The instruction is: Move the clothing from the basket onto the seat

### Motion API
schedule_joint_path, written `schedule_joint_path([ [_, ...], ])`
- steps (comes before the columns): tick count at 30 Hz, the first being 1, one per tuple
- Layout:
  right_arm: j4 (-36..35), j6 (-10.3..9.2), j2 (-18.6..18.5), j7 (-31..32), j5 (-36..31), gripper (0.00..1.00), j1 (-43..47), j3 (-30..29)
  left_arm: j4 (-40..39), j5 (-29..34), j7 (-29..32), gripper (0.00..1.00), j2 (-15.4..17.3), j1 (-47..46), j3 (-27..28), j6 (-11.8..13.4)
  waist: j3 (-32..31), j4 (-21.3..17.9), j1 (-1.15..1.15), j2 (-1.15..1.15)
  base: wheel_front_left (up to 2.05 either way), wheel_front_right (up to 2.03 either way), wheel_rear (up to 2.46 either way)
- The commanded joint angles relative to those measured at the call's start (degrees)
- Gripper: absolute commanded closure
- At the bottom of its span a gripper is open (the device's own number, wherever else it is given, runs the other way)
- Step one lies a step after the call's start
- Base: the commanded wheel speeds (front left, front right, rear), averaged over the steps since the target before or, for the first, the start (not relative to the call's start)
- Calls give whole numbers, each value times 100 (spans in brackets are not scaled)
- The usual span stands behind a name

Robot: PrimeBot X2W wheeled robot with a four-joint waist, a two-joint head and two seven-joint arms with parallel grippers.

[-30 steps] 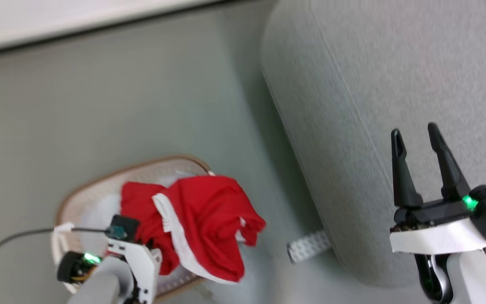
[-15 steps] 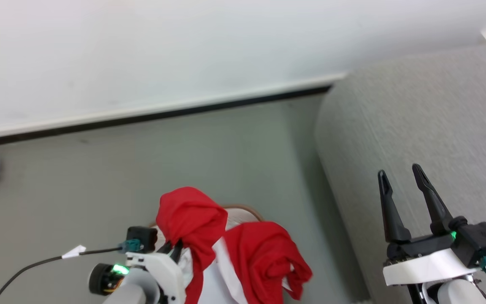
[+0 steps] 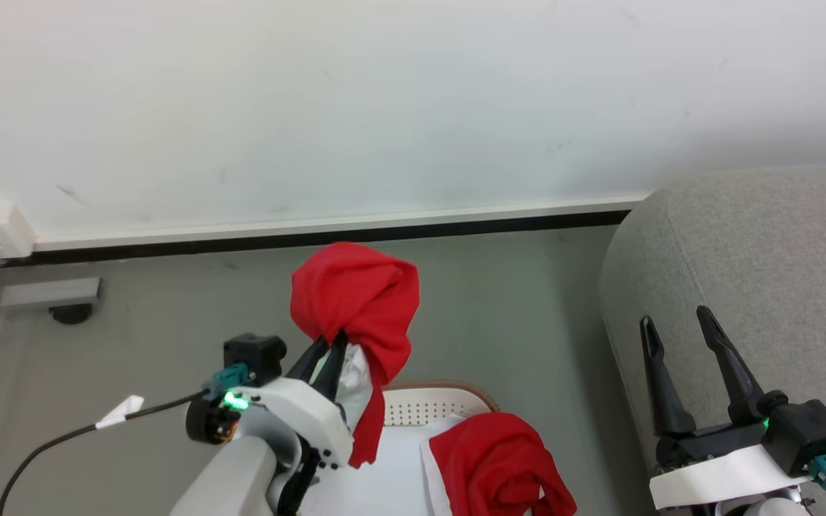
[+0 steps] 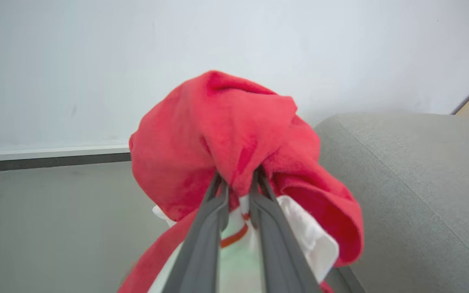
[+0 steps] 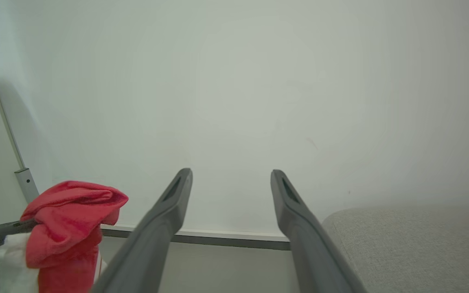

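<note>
White wall [image 3: 413, 107] takes the upper half of the head view, and a dark skirting strip [image 3: 312, 240] separates it from the grey-green floor [image 3: 528, 301]. From 3 to 4 o'clock we see the seat [image 3: 779, 272], with its rounded corner turned towards the middle. At 6 o'clock, cut by the bottom edge, is the basket [image 3: 449, 385]; we see its brown far rim and a part of the perforated wall.

Our left gripper [image 3: 328, 351] is clenched on a red garment [image 3: 355, 294] and holds it up above the basket, a little left of centre. The cloth bunches over the fingertips, and a red tail with a white panel hangs down towards the basket. In the left wrist view the two fingers [image 4: 214, 211] are almost together with the fabric pinched between them. The other red garment [image 3: 499, 466], with white trim, lies at 5 o'clock in the basket.

Our right gripper [image 3: 673, 317] is released, its fingers spread and holding nothing, at 4 o'clock in front of the left edge of the seat.

Between the held cloth and the corner of the seat there is open floor. At 9 o'clock a grey metal bracket [image 3: 47, 292] stands against the wall, and a black cable [image 3: 54, 444] with a white tag runs from the left wrist to 8 o'clock.
</note>
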Motion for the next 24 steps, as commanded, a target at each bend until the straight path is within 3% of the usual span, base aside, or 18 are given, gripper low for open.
schedule_joint_path([
  [1, 13, -12, -24, 5, 10, 0, 90, 12, -145, -100, -4, 100, 49, 86, 33, -13, -54, 32, 1, 0, 0, 0, 0],
  [13, 49, -12, -23, 5, -1, 0, 195, 206, -1861, -334, 268, 100, 230, 531, 139, 126, -232, -3, 1, 0, 0, 0, 0],
  [24, 258, -12, -20, 5, -31, 0, 145, 748, -2852, -426, 653, 100, 298, 769, 35, 274, -220, 85, 1, 0, 0, 0, 0],
])
